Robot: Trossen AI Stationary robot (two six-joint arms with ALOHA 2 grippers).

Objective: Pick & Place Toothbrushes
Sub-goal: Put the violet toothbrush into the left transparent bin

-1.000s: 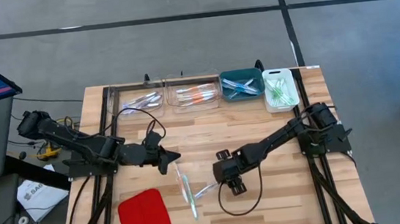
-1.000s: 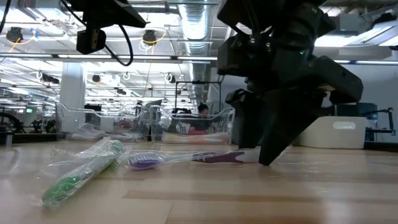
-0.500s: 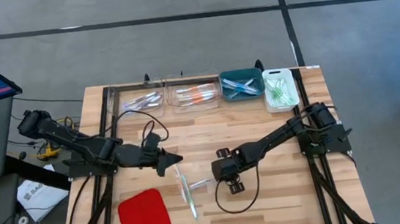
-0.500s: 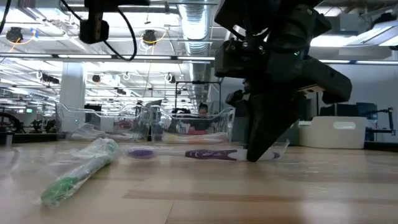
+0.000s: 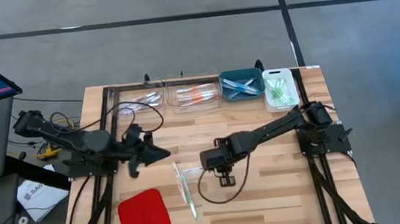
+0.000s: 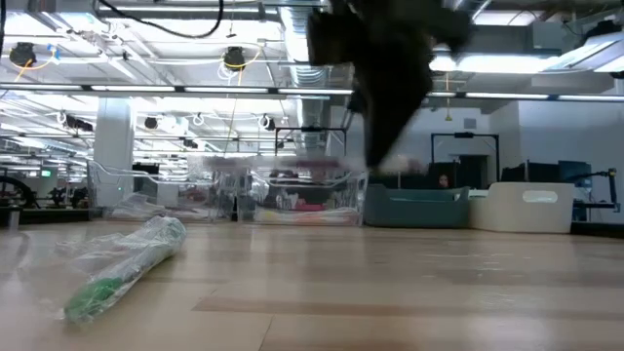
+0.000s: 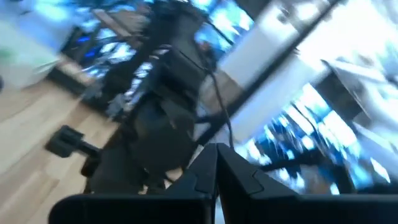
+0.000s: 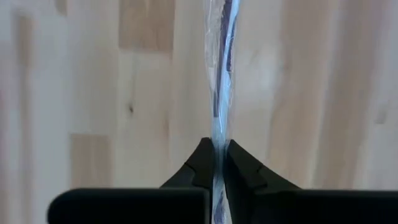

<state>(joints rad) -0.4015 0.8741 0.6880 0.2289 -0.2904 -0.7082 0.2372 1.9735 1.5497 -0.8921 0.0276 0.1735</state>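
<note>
My right gripper (image 5: 205, 163) (image 8: 218, 163) hangs above the middle of the table, shut on a clear-wrapped toothbrush with purple accents (image 8: 222, 68). The toothbrush sticks out from the gripper toward the table's left (image 5: 191, 173). Another wrapped toothbrush with a green head (image 5: 186, 192) (image 6: 125, 265) lies flat on the wood near the front. My left gripper (image 5: 164, 154) (image 7: 216, 163) is shut on nothing, left of the middle. My right gripper pinches the wrapped toothbrush (image 8: 217, 138) between its two fingertips, from above. The stick runs straight out past the fingertips, and a short piece shows behind them. It is lifted clear of the table, roughly level.
Along the far edge stand two clear bins (image 5: 142, 100) (image 5: 195, 95), a teal bin (image 5: 241, 85) and a white bin (image 5: 279, 89), each with toothbrushes in it. A flat red pad (image 5: 144, 217) lies at the near left. Bare wood lies between the arms and the bins.
My right gripper has shut on the purple toothbrush and risen with it, moving slightly toward the table's far edge. The toothbrush has come off the wood. My left gripper has drawn back toward the left edge.
</note>
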